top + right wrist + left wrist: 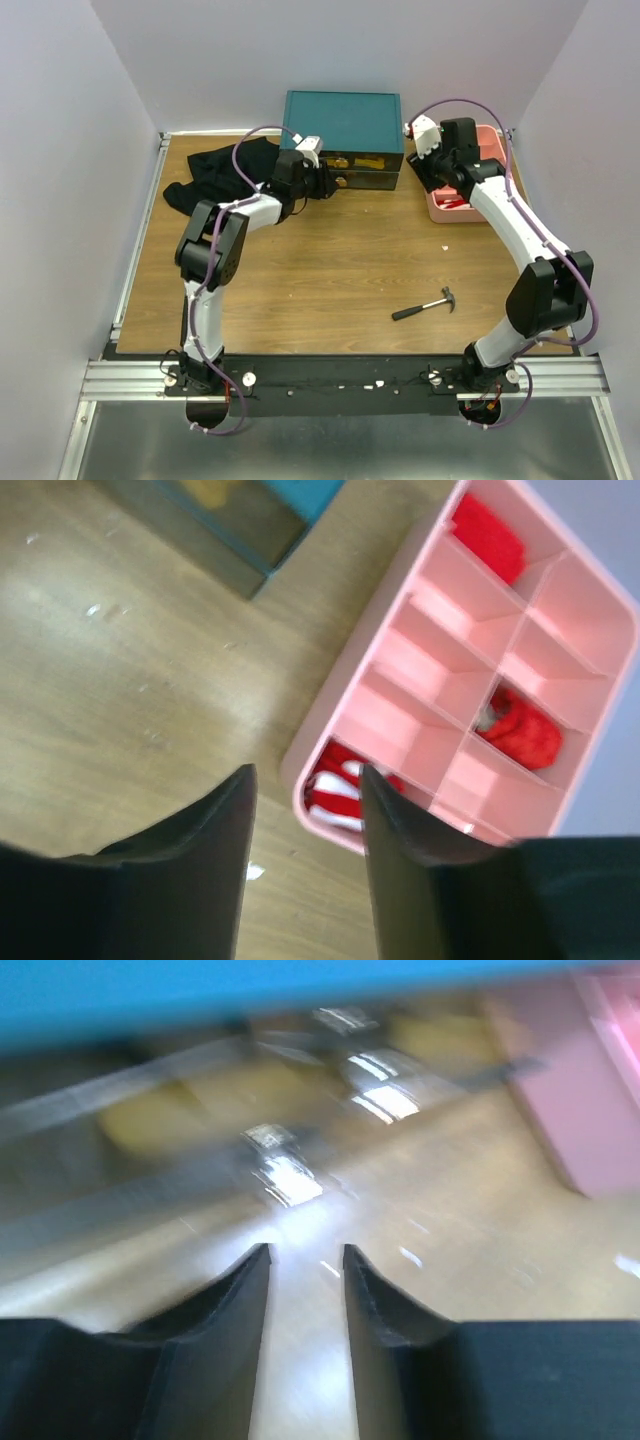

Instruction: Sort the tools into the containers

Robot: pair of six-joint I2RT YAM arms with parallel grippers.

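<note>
Hammer lies loose, near; left gripper by far cabinet, right gripper over pink tray, both apart, empty. Grip its handle squarely.

A crumpled black cloth lies at the far left corner of the brown wood-grain tabletop. A ribbed aluminium rail runs along the tabletop's near edge. Pale lilac walls enclose its other sides.

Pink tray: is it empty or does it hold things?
Not empty: the pink tray holds red items in three compartments.
</note>
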